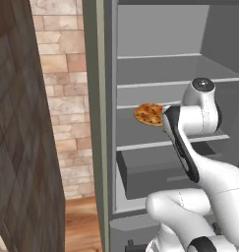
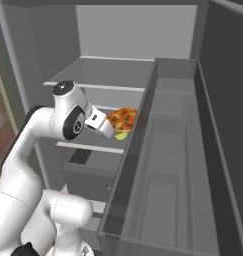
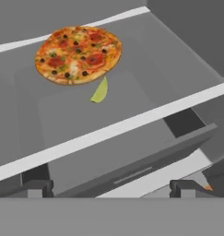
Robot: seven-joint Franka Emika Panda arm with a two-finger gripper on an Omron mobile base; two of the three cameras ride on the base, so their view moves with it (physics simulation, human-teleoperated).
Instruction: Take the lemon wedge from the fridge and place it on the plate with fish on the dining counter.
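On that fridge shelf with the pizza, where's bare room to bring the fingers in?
Bare shelf lies right of the pizza and lemon wedge, and in front up to the pale edge. Crowded spot: the wedge's tip sits at the pizza's rim.

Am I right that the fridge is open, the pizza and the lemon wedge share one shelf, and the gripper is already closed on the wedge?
Not quite. In the hand view the gripper is open and short of the shelf, nothing between its fingertips. The lemon wedge lies free beside the pizza on the same shelf of the open fridge.

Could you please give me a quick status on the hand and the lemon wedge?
Hand open, empty, short of the shelf. Lemon wedge on fridge shelf, touching the pizza. Nothing between hand and wedge.
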